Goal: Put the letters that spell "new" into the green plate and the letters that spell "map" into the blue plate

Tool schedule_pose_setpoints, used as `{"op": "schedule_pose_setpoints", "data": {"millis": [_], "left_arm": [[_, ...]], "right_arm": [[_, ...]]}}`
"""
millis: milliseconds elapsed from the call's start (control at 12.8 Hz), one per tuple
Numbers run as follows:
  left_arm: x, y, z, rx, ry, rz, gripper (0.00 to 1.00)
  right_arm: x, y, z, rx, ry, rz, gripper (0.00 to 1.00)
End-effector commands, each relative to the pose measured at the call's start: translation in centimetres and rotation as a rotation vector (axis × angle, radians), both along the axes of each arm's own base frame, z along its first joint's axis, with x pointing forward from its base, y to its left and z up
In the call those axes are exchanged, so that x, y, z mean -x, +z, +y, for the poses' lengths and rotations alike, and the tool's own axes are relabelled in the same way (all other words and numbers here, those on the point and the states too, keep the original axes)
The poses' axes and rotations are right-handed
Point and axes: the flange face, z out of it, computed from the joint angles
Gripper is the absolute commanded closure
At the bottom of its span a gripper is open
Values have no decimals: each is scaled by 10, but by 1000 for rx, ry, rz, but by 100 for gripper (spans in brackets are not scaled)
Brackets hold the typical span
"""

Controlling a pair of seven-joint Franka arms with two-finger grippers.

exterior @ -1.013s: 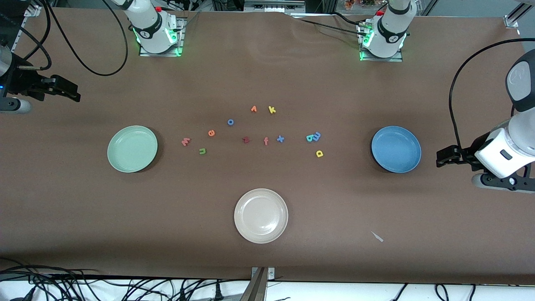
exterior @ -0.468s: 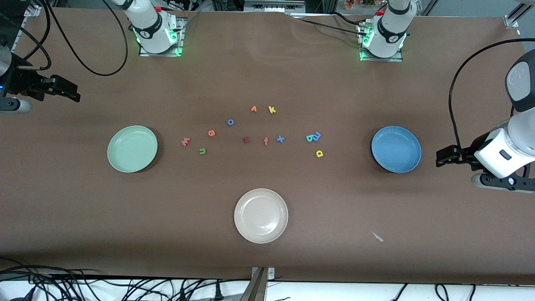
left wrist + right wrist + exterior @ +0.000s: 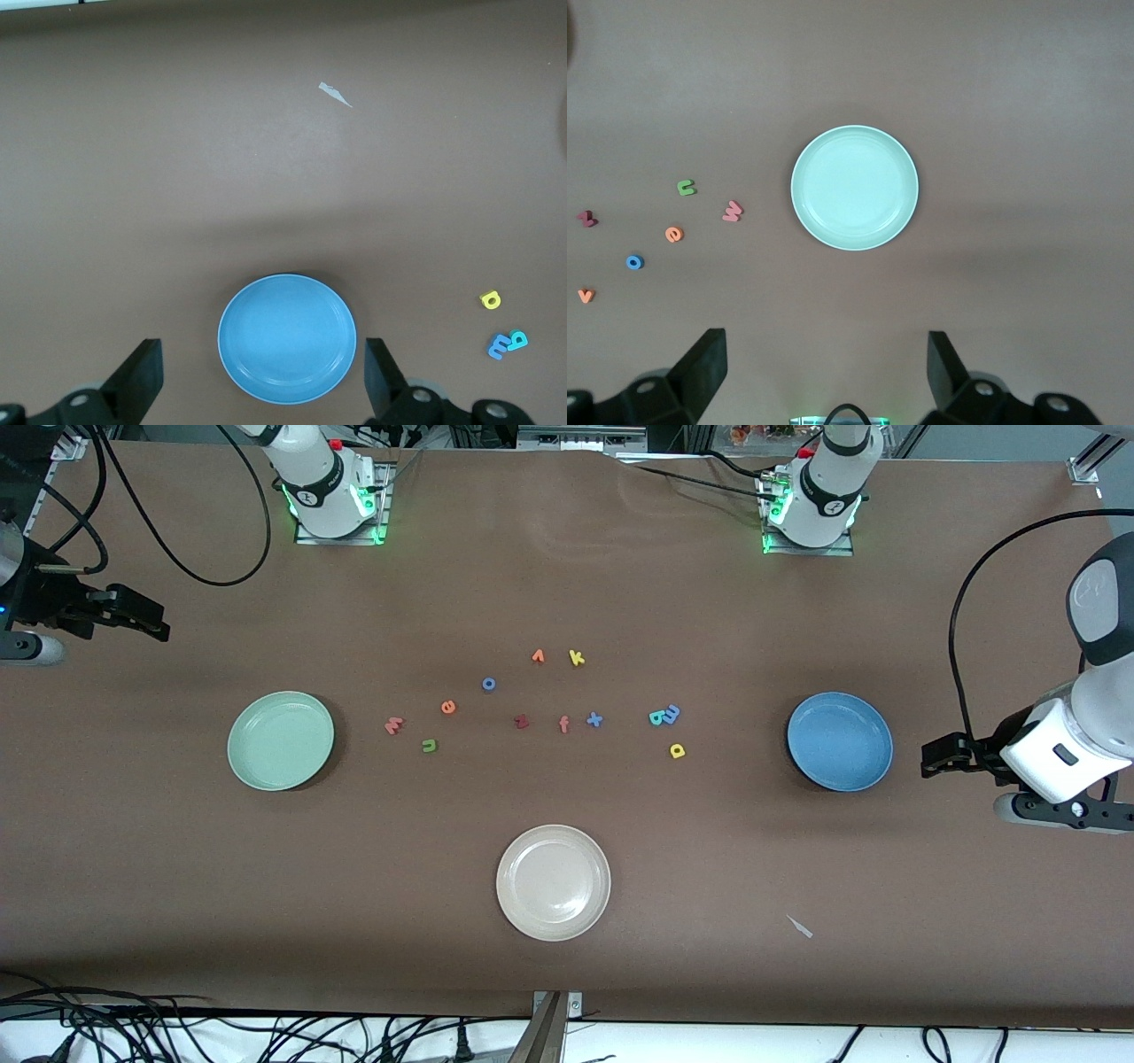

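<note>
Nothing had been sorted yet: both arms waited at their table ends, the left gripper (image 3: 930, 758) with fingers spread wide and empty beside the glossy blue plate (image 3: 840, 741), the right gripper (image 3: 151, 622) equally open near the bare green plate (image 3: 281, 740). I judged the next move a delicate pinch, since the foam letters lay flat on the matte brown table (image 3: 567, 584): the pink w (image 3: 393, 725), orange e (image 3: 448, 708) and green n (image 3: 429, 745) toward the green plate, the blue m (image 3: 671, 713) touching the teal a (image 3: 657, 717), and the yellow p (image 3: 678, 751) just nearer the camera.

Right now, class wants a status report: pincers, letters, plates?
Left pincer and right pincer open, holding nothing. Green plate and blue plate hold no letters. Nothing blocking.
</note>
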Motion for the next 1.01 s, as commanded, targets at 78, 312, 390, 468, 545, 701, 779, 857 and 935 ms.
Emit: {"op": "schedule_pose_setpoints", "data": {"millis": [78, 312, 390, 468, 545, 701, 779, 857, 935], "left_arm": [[5, 3, 0, -23, -24, 4, 0], [6, 1, 0, -23, -24, 10, 0], [6, 1, 0, -23, -24, 10, 0], [6, 1, 0, -23, -24, 10, 0], [6, 1, 0, -23, -24, 11, 0], [6, 1, 0, -21, -22, 13, 0], [6, 0, 0, -21, -22, 14, 0], [6, 0, 0, -22, -22, 16, 0], [7, 0, 0, -22, -22, 19, 0]], "right_arm": [[-2, 6, -1, 4, -4, -9, 0], [-2, 6, -1, 4, -4, -9, 0], [-2, 5, 0, 4, -2, -9, 0], [-2, 6, -1, 4, -4, -11, 0], [-2, 6, -1, 3, -4, -11, 0], [-2, 5, -1, 3, -4, -9, 0], [-2, 5, 0, 3, -2, -9, 0], [-2, 5, 0, 3, -2, -9, 0], [-2, 5, -1, 3, -4, -9, 0]]}}
